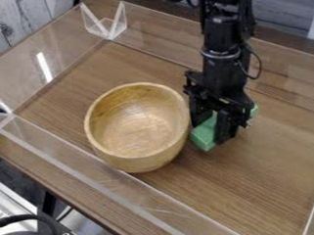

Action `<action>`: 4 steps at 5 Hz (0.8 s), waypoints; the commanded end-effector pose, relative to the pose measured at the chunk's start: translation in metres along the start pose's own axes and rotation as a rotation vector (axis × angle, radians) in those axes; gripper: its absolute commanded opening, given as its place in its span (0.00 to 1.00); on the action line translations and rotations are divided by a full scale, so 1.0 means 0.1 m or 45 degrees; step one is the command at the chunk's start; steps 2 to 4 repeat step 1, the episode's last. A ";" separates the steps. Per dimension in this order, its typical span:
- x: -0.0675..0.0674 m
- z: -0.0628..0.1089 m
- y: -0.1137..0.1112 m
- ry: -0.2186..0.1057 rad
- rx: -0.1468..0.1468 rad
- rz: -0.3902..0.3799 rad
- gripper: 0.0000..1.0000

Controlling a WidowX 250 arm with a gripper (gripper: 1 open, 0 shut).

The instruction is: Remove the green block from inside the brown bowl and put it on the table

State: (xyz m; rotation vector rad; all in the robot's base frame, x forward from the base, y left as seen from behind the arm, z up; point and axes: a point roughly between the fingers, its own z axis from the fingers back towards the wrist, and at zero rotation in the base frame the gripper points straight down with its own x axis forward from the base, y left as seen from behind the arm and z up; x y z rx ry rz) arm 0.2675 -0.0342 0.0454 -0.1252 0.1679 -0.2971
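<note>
green block [207, 137] looks light and rigid, flat faces, maybe a bit slick; not fragile. best taken across its narrow sides, near the middle. it's a little off the table [190, 198], just beside the brown bowl [137, 127], outside it. relative to the claw [220, 129]: right at the fingertips, partly hidden behind them. claw is clenched; it has the block between the fingers.

A small clear open-topped holder [105, 21] stands near the far left corner.
</note>
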 end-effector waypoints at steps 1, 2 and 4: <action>0.09 0.31 0.02 -0.112 0.016 -0.018 1.00; 0.09 0.31 0.02 -0.112 0.016 -0.018 1.00; 0.09 0.31 0.02 -0.112 0.016 -0.018 1.00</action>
